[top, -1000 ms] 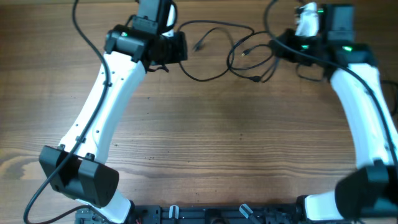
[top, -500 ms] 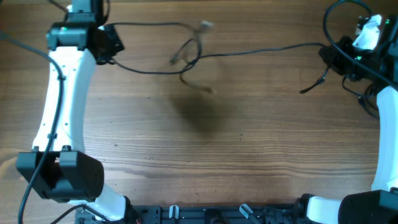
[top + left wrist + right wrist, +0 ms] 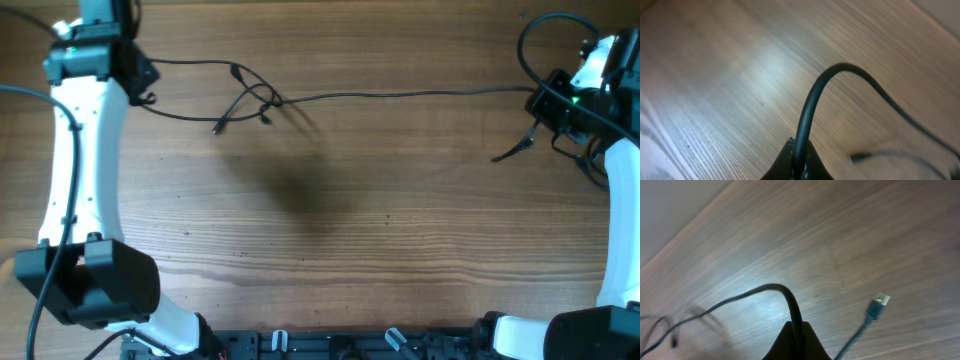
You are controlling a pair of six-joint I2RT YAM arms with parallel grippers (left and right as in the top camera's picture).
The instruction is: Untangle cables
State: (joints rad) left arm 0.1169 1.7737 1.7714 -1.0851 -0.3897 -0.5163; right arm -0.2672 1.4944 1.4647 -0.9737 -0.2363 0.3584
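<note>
Clamping thin black flexible cables (image 3: 400, 95) at upper left and upper right, left gripper (image 3: 799, 162) and right gripper (image 3: 797, 341) hold them taut; tangled knot (image 3: 255, 98) upper left of centre likely needs slack, not harder pulling.

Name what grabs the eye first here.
The cables run as thin black lines across the far side of the table, one end pinched in the left gripper, the other in the right gripper. Left of centre sits a small knot of loops and plugs. A loose plug shows near the right gripper.
</note>
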